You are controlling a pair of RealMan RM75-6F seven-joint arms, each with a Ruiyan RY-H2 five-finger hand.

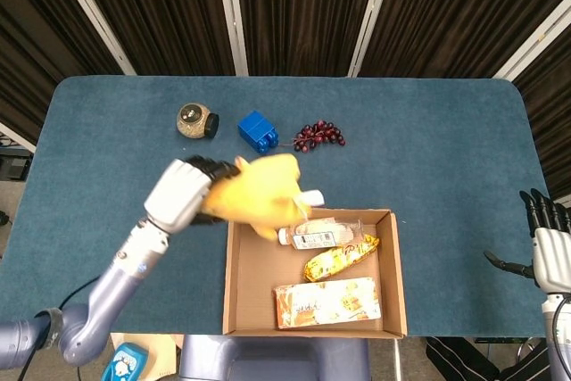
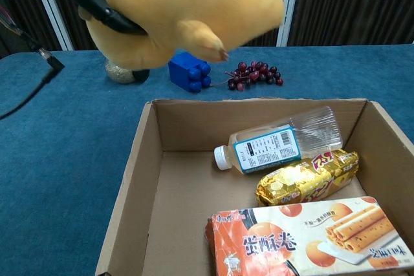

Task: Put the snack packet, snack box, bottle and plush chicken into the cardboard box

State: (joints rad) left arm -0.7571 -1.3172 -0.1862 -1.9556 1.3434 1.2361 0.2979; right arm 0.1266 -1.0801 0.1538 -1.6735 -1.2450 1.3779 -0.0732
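Plush chicken (image 1: pixel 261 200) lengthwise left-right, held aloft by left hand (image 1: pixel 181 196)

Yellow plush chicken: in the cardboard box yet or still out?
Out. The yellow plush chicken is held in the air by the left robot hand, over the top-left rim of the brown cardboard box, not resting inside.

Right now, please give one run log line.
left robot hand: holds plush chicken above cardboard box edge | right robot hand: idle, open | bottle: in box
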